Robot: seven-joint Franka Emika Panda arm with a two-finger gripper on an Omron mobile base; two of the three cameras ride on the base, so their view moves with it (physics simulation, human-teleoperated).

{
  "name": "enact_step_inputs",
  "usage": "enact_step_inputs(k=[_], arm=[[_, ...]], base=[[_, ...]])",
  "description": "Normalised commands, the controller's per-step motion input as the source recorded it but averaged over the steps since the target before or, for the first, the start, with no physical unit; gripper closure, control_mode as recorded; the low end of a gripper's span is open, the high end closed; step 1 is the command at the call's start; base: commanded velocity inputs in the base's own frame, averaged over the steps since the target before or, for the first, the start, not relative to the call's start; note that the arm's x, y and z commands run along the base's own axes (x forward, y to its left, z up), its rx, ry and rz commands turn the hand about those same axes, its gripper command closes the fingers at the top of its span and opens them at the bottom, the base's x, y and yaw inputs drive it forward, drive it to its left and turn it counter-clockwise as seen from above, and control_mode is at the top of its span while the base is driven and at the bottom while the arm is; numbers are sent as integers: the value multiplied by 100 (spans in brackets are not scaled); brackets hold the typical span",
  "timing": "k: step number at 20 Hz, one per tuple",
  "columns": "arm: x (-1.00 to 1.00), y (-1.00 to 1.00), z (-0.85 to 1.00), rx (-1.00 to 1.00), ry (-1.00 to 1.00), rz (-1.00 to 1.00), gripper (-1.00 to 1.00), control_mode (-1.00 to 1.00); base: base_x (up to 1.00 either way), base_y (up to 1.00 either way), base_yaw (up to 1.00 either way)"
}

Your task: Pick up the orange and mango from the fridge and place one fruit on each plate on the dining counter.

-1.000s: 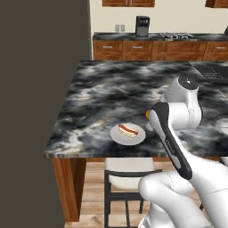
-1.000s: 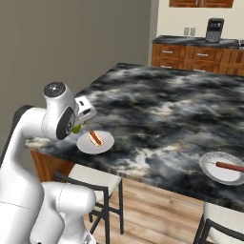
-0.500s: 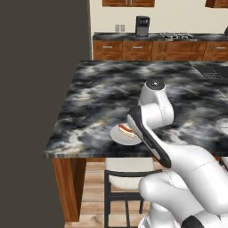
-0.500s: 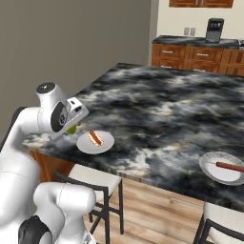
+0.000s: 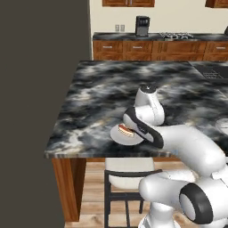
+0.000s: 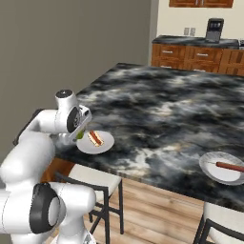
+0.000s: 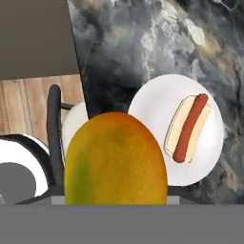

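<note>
I have the mango [image 7: 116, 159] clamped in the fingers [image 6: 80, 135], and in the hand view it sits nearest the lens, yellow-orange with a green flush on one side. In the right base view only a sliver of green shows under the hand, at the near left corner of the table [image 6: 157, 109].

Just past the fruit lies the near plate [image 7: 202, 162], white, with a hot dog [image 7: 188, 127] lying across its middle. From the right base view the hand hangs at that plate's [image 6: 106, 142] edge on the side toward the arm, not yet over it. The left base view has the forearm crossing in front of the same plate [image 5: 116, 135].

I judge this to be the carry-over just before the drop. To do it well I would bring the fruit further in over the plate's bare white area, beside the hot dog and not on top of it, since an oval fruit set on the bun would likely roll. The plate sits near the table's edge, above a stool [image 6: 93, 178], so I would lower until the mango nearly touches before letting go.

Further off, the second plate [image 6: 209, 169] with its own sausage waits well apart along the near edge, with no fruit on it. Against the far wall stands a coffee maker [image 6: 215, 30] on wooden cabinets.
</note>
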Motion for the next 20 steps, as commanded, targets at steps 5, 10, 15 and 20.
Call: enact_step_inputs(k=[5, 10, 15, 20], arm=[[64, 5, -38, -1, 14, 27, 100, -100], [58, 26, -38, -8, 11, 15, 100, -100], [50, 16, -37, -6, 7, 0, 100, -100], [16, 0, -34, -7, 0, -5, 100, -100]], base=[[0, 0, 0], [0, 0, 0], [0, 0, 0], [0, 0, 0]])
